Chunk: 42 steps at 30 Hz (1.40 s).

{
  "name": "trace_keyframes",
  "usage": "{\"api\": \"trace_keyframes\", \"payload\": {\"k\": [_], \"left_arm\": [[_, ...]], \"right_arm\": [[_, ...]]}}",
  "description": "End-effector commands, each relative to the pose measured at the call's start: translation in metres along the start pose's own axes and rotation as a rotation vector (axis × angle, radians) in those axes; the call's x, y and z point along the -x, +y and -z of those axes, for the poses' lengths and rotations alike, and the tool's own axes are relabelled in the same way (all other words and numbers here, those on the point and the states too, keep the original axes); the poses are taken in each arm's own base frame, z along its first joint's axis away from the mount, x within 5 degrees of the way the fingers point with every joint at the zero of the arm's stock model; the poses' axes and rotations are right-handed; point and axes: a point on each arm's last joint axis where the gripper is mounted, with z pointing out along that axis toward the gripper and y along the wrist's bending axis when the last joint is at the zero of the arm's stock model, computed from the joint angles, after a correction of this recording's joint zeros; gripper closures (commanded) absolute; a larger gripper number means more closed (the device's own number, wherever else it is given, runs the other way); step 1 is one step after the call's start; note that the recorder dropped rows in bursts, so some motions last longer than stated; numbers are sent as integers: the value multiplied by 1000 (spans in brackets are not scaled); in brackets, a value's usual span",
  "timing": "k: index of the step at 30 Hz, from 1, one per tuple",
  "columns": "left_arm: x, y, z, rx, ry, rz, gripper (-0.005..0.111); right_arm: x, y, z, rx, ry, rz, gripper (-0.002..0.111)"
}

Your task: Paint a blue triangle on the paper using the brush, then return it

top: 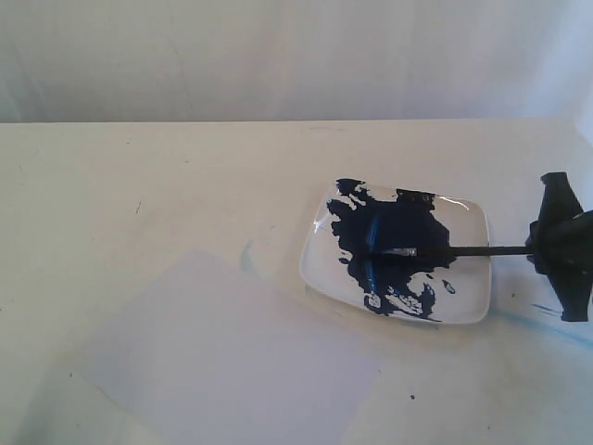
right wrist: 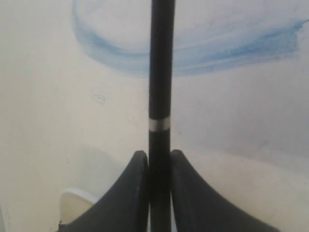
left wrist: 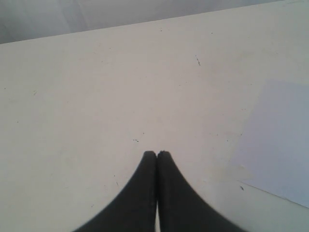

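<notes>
The brush [top: 463, 249] lies level over the white plate [top: 468, 278], its bristles in the large dark-blue paint blotch [top: 389, 232]. My right gripper [top: 542, 248] is at the plate's right side, shut on the black handle [right wrist: 160, 72], as the right wrist view [right wrist: 160, 155] shows. The pale paper [top: 232, 362] lies front left of the plate, and its corner [left wrist: 280, 140] shows in the left wrist view. No blue triangle shows on the paper. My left gripper [left wrist: 157, 153] is shut on nothing over bare table, outside the exterior view.
Faint pale-blue smears [top: 537, 320] [top: 246, 255] mark the table right of the plate, beside the paper and under the handle [right wrist: 203, 48]. The table's far edge [top: 278, 121] meets a pale backdrop.
</notes>
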Motion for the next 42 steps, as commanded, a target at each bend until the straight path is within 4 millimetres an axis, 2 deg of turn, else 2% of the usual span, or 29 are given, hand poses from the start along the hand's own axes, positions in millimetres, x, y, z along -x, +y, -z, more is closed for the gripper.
{"api": "trace_keyframes", "payload": {"k": [1, 5, 19, 30, 42], "left_arm": [[-1, 0, 0, 2, -2, 6, 107], [-1, 0, 0, 2, -2, 6, 107], [-1, 0, 0, 2, -2, 6, 107], [-1, 0, 0, 2, -2, 6, 107], [-1, 0, 0, 2, -2, 6, 107]], "right_arm": [[-1, 0, -1, 6, -3, 14, 102], [0, 1, -1, 12, -7, 14, 108], [1, 6, 1, 56, -30, 15, 108], [6, 29, 25, 207, -66, 88, 108], [8, 60, 63, 454, -139, 334, 108]]}}
